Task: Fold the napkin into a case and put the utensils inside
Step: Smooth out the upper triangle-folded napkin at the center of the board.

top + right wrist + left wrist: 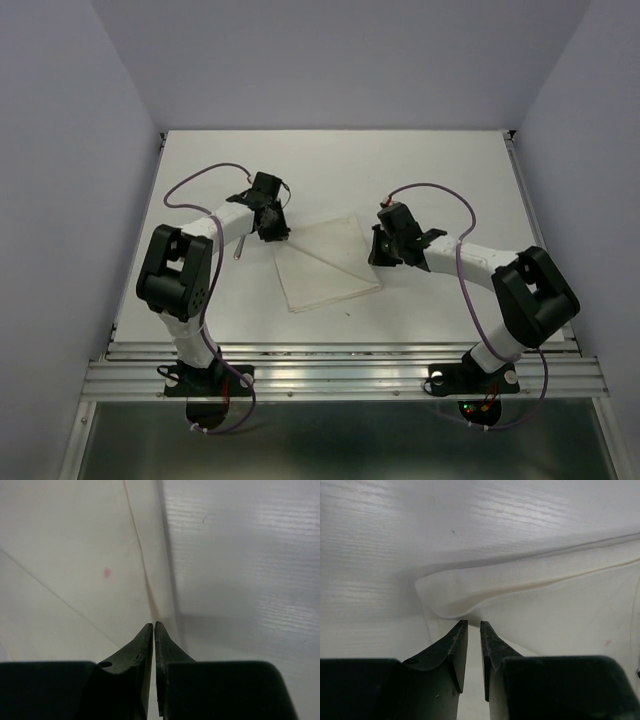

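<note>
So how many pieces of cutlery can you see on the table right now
1. A slim utensil lies on the table just left of the napkin, beside the left arm. Others may be hidden under the arm or the napkin.

Place: this looked like a robotics lab test cell, not a home or a shop.
Walls: plain pale panels boxed in three sides.
Surface: a bare white surface with a faint wood-grain print filled the enclosure.
Mounting: two arms sat bolted to a ribbed aluminium rail at the near edge.
Wiring: purple cables looped loose over the arms.
</note>
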Controlling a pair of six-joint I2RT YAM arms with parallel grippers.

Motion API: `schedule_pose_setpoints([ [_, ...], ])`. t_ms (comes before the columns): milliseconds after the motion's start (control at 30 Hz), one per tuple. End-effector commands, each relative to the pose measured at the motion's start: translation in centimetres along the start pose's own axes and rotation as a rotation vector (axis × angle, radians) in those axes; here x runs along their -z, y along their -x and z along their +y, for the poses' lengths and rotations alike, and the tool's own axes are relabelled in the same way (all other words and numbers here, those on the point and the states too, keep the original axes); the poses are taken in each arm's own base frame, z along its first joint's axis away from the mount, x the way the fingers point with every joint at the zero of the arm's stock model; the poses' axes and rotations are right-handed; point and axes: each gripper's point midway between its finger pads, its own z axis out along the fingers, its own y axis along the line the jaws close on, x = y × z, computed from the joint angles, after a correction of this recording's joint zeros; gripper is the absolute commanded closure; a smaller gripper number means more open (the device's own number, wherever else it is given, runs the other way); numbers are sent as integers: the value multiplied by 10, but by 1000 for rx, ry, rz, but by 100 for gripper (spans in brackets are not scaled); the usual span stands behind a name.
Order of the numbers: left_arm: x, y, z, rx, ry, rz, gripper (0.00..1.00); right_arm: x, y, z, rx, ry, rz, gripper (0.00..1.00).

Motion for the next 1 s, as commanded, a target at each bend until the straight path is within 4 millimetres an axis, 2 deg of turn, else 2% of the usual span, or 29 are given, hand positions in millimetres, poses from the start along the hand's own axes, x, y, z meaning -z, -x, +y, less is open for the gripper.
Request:
schedule_pose_setpoints([
  [0, -1, 17, -8, -12, -6, -38, 73, 12, -4, 1, -21, 29, -1, 90],
  [167, -6, 21, -8, -14, 4, -35, 73, 18, -8, 2, -28, 36, 2, 91],
  [333, -11, 18, -5, -17, 18, -22, 73, 29, -9, 17, -12, 67, -5, 91],
  [600, -1, 27, -5, -14, 14, -46, 73, 33, -9, 20, -5, 63, -19, 91],
  [767, -5, 31, 8, -4, 54, -58, 73, 19, -22, 17, 5, 52, 36, 90],
  [967, -4, 33, 8, 6, 46, -68, 73, 2, -47, 5, 4, 25, 88, 91],
])
